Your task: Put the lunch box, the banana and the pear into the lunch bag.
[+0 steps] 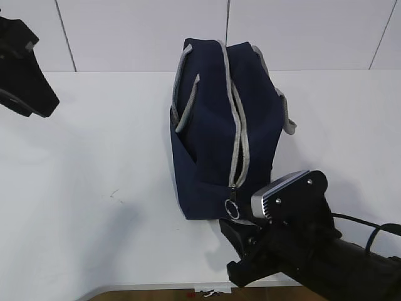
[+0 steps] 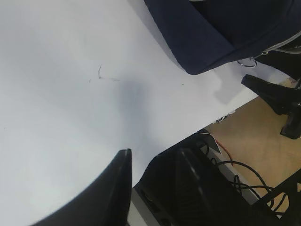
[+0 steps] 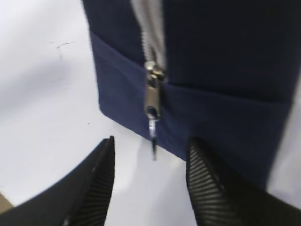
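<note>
One broad white table (image 1: 94, 188) fills most of my exterior view, with a pale panelled wall (image 1: 125, 31) behind it. On the table sits the lunch bag (image 1: 213, 119), navy and boxy, its grey zipper (image 1: 237, 125) running along the top toward the near end, and grey webbing handles (image 1: 188, 100) draped to either side. I see no lunch box, banana or pear in any view; whether they are inside the bag I cannot tell.

My right gripper (image 3: 150, 188) is at the bag's near end by the table's front edge, its arm and wrist camera housing (image 1: 282, 194) crowding the lower right of the exterior view. Its ribbed fingers (image 3: 101, 179) stand apart, clamped on nothing, with the zipper slider (image 3: 151, 94) and its ring pull (image 1: 232, 209) hanging just ahead of the gap.

My left gripper (image 2: 150, 188) hangs well off to the left, above bare table near the front edge; its fingers are apart and empty. A faint scratch mark (image 2: 101, 74) shows on the tabletop. Beyond the edge I see cables (image 2: 235, 174) and wooden floor (image 2: 254, 136).
</note>
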